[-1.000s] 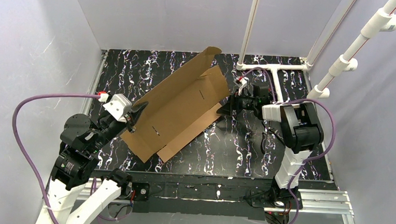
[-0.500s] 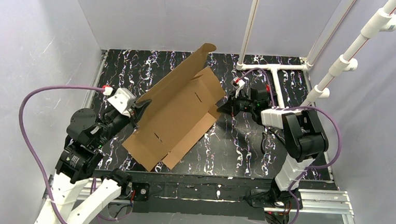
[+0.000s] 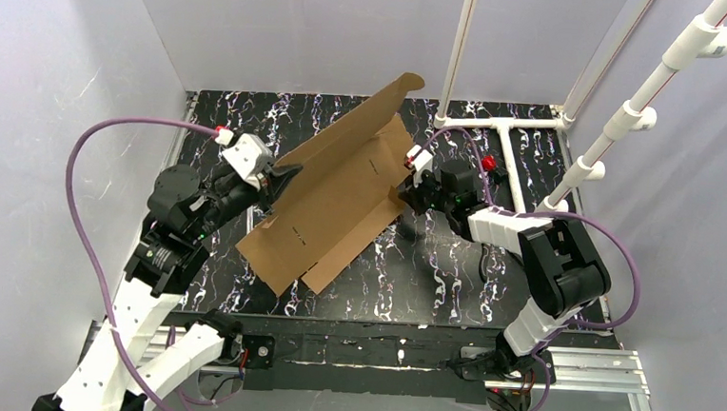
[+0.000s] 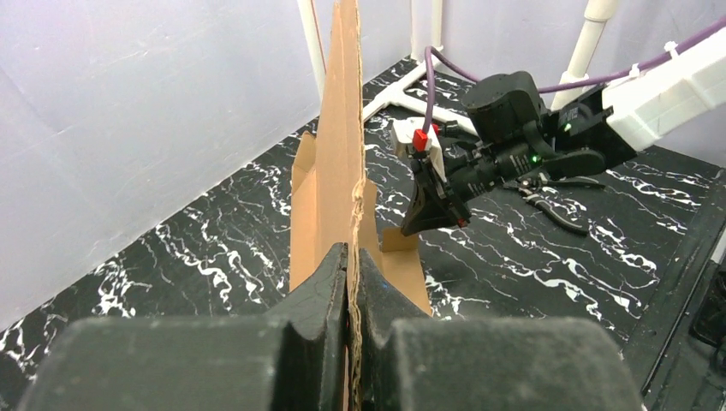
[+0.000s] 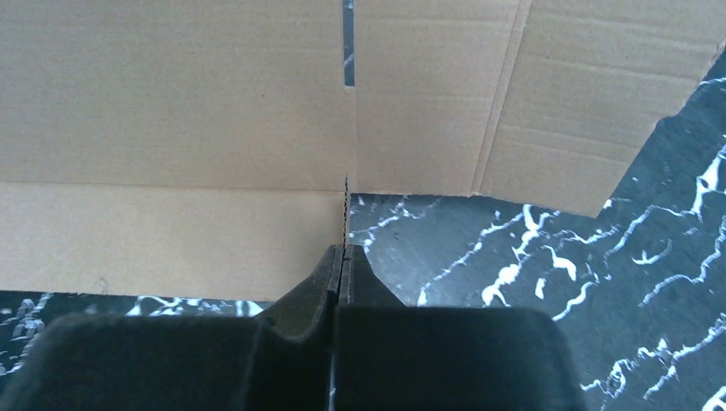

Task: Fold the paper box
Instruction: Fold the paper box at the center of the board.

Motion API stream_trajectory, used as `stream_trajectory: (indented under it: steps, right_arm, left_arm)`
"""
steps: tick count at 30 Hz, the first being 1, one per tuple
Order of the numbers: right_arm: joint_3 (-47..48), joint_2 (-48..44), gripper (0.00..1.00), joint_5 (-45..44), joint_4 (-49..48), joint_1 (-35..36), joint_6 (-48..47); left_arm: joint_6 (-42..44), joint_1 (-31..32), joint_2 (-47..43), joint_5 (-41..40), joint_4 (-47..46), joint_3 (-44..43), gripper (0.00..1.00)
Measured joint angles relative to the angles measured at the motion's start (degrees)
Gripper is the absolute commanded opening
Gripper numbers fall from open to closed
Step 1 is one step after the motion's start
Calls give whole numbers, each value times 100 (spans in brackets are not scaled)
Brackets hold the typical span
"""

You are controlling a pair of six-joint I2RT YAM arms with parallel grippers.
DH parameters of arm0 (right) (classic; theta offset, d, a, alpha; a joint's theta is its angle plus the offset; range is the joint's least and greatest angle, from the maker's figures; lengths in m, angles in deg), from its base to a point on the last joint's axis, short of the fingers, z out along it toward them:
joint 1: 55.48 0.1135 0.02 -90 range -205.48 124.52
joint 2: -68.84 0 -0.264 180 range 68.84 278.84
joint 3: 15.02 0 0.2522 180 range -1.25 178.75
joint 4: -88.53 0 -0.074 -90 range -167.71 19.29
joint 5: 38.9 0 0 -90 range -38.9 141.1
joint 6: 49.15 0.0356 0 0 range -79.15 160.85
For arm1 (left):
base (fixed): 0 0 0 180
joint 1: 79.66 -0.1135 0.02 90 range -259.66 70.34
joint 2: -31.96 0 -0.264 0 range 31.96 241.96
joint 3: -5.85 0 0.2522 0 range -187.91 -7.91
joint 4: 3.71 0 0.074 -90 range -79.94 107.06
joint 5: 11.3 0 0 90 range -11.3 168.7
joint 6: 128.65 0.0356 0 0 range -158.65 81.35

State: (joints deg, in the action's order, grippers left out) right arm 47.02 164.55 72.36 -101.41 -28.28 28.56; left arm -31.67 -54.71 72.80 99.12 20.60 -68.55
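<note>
The paper box [image 3: 336, 204] is a flat brown cardboard sheet with flaps and slots, held tilted above the black marbled table [image 3: 431, 286]. My left gripper [image 3: 282, 176] is shut on its left edge. In the left wrist view the sheet [image 4: 341, 128] rises edge-on from between the fingers [image 4: 334, 274]. My right gripper [image 3: 407, 185] is shut on a flap at the box's right edge. In the right wrist view that flap's thin edge [image 5: 347, 205] runs straight into the closed gripper [image 5: 342, 255], with broad cardboard panels [image 5: 171, 94] behind it.
A white pipe frame [image 3: 498, 124] stands at the back right, with slanted pipes [image 3: 632, 112] beside it. Dark pliers [image 4: 552, 210] lie on the table under the right arm. Pale walls close in the left, back and right sides.
My right gripper has closed on the box's right flap. My left arm moved toward the back, and the box with it, its long flap now standing steeper.
</note>
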Motion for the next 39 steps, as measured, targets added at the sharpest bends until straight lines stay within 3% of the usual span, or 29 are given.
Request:
stream_trajectory:
  steps: [8,16,24,29,39]
  right_arm:
    - [-863,-4,1,-175,-1150,-35,-179]
    - [-949,-13,23,560,-1143,-94,-170]
    - [-949,-332,41,1246,-238,-251,-138]
    - [-809,-704,59,1775,417,-647,-142]
    - [804,-1003,95,2411,2743,-1300,-1416]
  left_arm:
    - [-221,0,293,424,-216,-81,0]
    - [-295,0,-293,614,-70,216,0]
    - [-304,0,-468,728,17,431,0]
    - [-247,0,-544,730,28,533,0]
    - [15,0,-640,726,140,588,0]
